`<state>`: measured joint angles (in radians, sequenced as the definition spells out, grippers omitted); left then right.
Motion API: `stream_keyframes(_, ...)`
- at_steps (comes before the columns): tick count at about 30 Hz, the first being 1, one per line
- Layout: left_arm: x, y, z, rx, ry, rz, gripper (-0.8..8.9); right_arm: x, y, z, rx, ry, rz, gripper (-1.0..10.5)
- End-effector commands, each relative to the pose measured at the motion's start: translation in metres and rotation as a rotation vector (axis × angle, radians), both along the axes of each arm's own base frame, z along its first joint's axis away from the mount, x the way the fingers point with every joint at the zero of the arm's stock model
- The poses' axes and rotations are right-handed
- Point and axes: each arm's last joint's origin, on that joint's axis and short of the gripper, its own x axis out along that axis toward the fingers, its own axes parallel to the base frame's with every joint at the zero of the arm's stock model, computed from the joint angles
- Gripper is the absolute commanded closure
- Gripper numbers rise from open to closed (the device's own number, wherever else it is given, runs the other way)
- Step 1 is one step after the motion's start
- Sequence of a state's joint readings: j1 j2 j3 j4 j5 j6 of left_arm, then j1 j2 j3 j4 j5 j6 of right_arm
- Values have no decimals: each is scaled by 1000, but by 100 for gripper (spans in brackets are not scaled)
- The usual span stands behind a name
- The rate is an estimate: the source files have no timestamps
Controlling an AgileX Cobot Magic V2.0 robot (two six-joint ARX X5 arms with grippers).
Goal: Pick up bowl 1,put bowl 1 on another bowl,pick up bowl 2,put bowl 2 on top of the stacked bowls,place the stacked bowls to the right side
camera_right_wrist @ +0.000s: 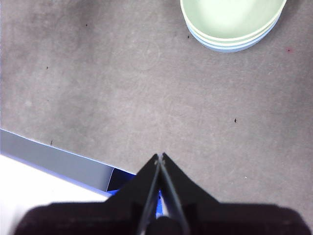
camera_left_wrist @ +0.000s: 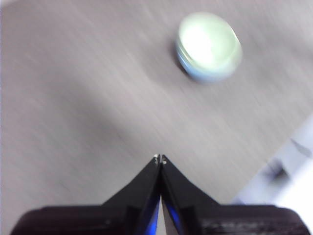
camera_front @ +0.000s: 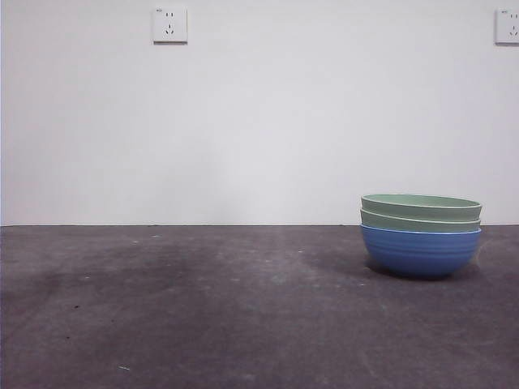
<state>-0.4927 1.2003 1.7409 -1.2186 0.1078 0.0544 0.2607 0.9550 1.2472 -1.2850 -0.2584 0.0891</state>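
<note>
The stacked bowls [camera_front: 420, 235] stand on the right part of the dark table: the blue bowl [camera_front: 420, 251] underneath and two pale green bowls [camera_front: 420, 211] nested on top. From above they show blurred in the left wrist view [camera_left_wrist: 209, 46] and at the frame's edge in the right wrist view [camera_right_wrist: 232, 22]. My left gripper [camera_left_wrist: 160, 157] is shut, empty, high over the table and far from the stack. My right gripper [camera_right_wrist: 160, 155] is also shut and empty, well apart from the bowls. Neither arm appears in the front view.
The grey table [camera_front: 203, 308] stretches to the left of the stack. A white wall with two sockets [camera_front: 169, 24] stands behind. The table's edge with a white and blue surface [camera_right_wrist: 44, 181] lies near my right gripper.
</note>
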Motion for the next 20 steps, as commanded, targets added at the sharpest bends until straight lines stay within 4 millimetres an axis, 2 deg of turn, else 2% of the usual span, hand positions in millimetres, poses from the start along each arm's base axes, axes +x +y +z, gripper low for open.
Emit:
stream_keyframes(1, -13, 20, 18, -28, -187, 31, 817, 0, 0, 0, -3, -4, 3, 944)
stream_keyframes(5, -31, 48, 31, -95, -400, 168, 817, 0, 0, 0, -4, -4, 3, 944)
stream_keyframes(9, -47, 69, 16, -130, -621, 314, 817, 0, 0, 0, -3, -4, 3, 944)
stream_keyframes(11, -55, 76, -2, -130, -709, 372, 817, 0, 0, 0, -3, -4, 3, 944)
stream_keyframes(14, -62, 83, -40, -101, -784, 463, 817, 0, 0, 0, -4, -4, 3, 944)
stream_keyframes(20, -63, 87, -129, -70, -770, 518, 817, 0, 0, 0, -4, -4, 3, 944)
